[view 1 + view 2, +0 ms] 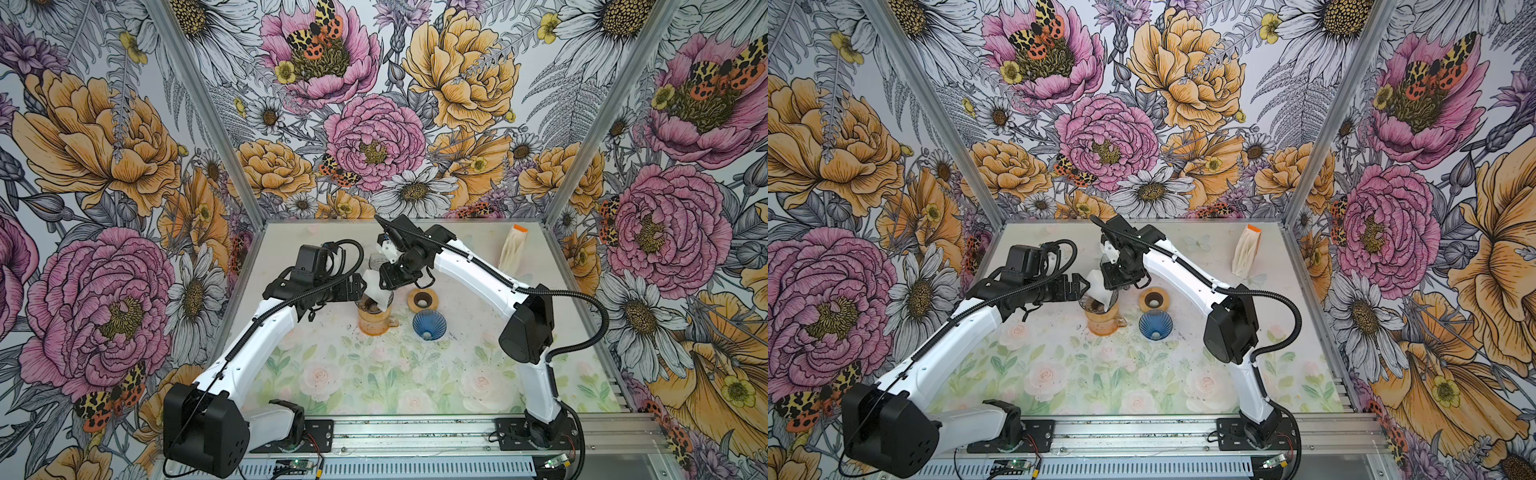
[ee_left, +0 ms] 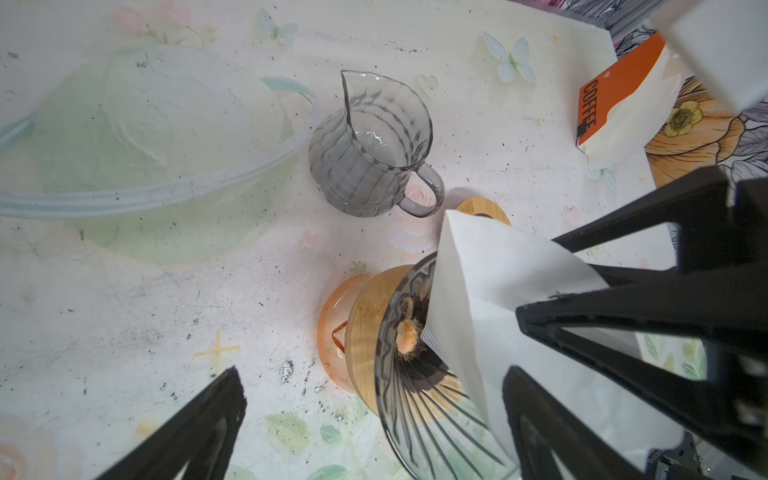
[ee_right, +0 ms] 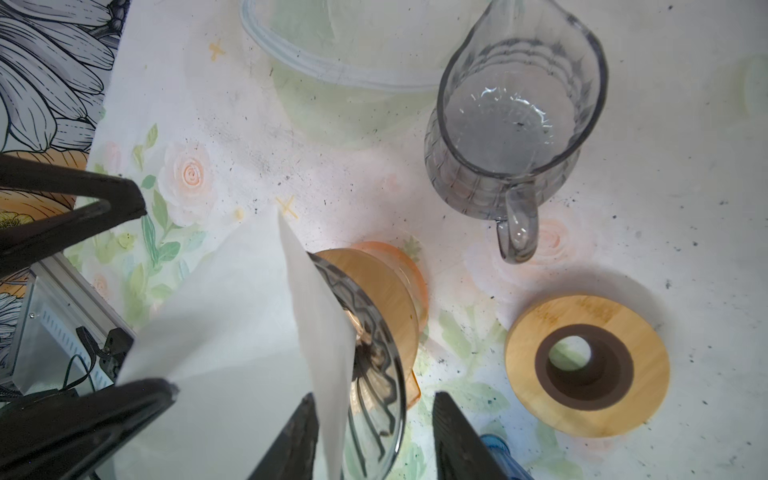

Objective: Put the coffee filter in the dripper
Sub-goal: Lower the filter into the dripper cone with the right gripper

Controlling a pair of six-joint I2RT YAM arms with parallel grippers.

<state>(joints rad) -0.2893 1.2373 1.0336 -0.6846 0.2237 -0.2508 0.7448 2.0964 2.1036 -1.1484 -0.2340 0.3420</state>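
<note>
The white coffee filter (image 2: 498, 282) stands tilted in the glass dripper (image 2: 415, 399), its upper part leaning out over the rim. Above the dripper the right gripper (image 3: 372, 395) has its jaws parted, with the paper just beside one; at the dripper's side the left gripper (image 2: 371, 371) has its jaws spread wide, grasping nothing

The coffee filter (image 2: 490, 282) is white paper in a cone shape, with a crimped seam along 1 edge. It stands tilted in the mouth of the dripper (image 2: 409, 390). Its lower part is inside the bowl, and most of it sticks up above the rim, not seated against the walls. The dripper is a clear grey glass cone with dark ribs and a wooden collar. It sits upright on an orange jug (image 1: 374, 324) near the middle of the table (image 1: 374, 374).
</note>
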